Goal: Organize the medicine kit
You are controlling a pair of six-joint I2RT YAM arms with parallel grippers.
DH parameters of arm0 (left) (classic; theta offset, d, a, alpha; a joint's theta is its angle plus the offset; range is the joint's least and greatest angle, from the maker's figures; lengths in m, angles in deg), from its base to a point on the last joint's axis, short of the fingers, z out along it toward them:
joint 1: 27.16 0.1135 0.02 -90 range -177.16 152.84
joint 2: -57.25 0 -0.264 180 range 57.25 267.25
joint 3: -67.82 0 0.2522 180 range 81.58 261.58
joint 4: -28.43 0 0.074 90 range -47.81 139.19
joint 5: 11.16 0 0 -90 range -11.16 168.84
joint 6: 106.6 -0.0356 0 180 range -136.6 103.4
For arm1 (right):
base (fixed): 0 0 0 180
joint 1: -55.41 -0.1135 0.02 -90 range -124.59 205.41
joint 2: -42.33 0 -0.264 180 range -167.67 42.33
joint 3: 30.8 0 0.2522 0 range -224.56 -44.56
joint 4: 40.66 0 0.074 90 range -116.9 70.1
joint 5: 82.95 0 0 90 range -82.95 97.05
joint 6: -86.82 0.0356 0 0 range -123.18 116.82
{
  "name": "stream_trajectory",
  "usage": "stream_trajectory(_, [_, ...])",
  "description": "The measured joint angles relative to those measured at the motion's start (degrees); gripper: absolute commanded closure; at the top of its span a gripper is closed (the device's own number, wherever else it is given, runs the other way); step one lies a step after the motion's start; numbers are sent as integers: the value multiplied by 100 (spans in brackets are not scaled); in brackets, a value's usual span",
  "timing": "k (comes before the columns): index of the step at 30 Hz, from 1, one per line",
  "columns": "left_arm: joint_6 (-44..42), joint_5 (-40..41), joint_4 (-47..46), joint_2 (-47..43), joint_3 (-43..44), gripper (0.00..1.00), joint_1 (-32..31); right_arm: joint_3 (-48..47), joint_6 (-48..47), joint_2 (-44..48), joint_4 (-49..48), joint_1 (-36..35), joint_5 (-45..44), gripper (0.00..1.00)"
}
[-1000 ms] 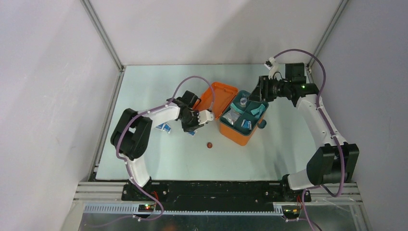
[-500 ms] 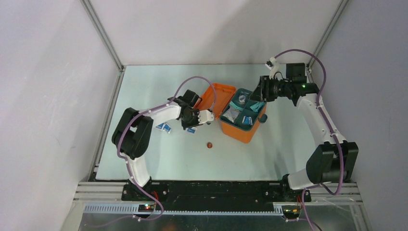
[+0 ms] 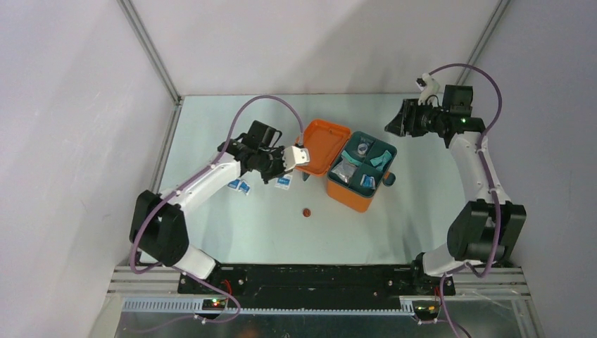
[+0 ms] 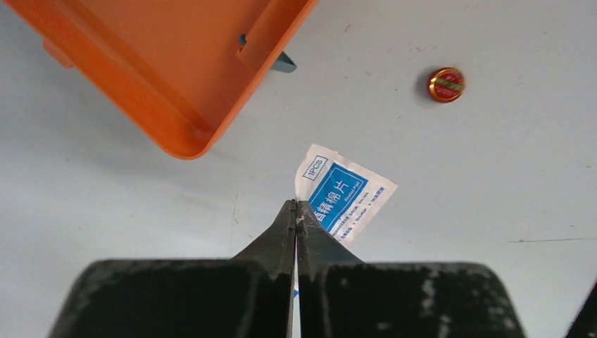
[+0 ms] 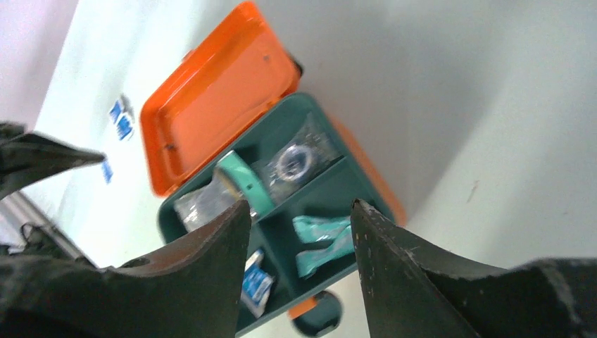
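Note:
The orange medicine kit point(image 3: 350, 199) stands at mid-table with its lid point(image 3: 320, 146) swung open to the left. Inside it, a dark teal tray point(image 3: 386, 150) holds clear, teal and blue-white packets. My left gripper point(image 4: 296, 204) is shut on the corner of a blue-white packet point(image 4: 345, 193), just in front of the lid point(image 4: 176, 63). From above, that packet point(image 3: 283, 182) sits under the left gripper point(image 3: 283, 174). My right gripper point(image 3: 403, 124) hangs open beyond the kit's far right corner, holding nothing. Its wrist view looks down past the open right gripper point(image 5: 299, 205) into the tray point(image 5: 320, 184).
A small red-and-gold round cap point(image 3: 306, 212) lies in front of the kit, also visible in the left wrist view as the cap point(image 4: 446, 84). Two more blue-white packets point(image 3: 241, 186) lie left of the held one. Metal frame rails border the table point(image 3: 232, 232).
My left gripper has shut on the blue-white packet and raised it slightly toward the lid. My right gripper has drawn back from over the tray to the far right and opened wider.

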Motion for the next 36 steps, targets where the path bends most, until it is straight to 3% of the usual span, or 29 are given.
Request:
stream_trajectory(9, [1296, -1008, 168, -278, 166, 100, -72, -199, 271, -1381, -837, 391, -42, 42])
stream_trajectory(16, [3012, -1110, -400, -264, 990, 100, -787, -238, 601, -2041, -986, 660, 540, 40])
stream_trajectory(24, [4852, -457, -1401, 863, 2411, 100, -1458, 308, 828, -1790, -1204, 721, 1320, 40])
stream_trajectory(36, [5914, 527, -1593, 2181, 2699, 100, -2273, 1287, 769, -452, -750, 1119, 1775, 40])
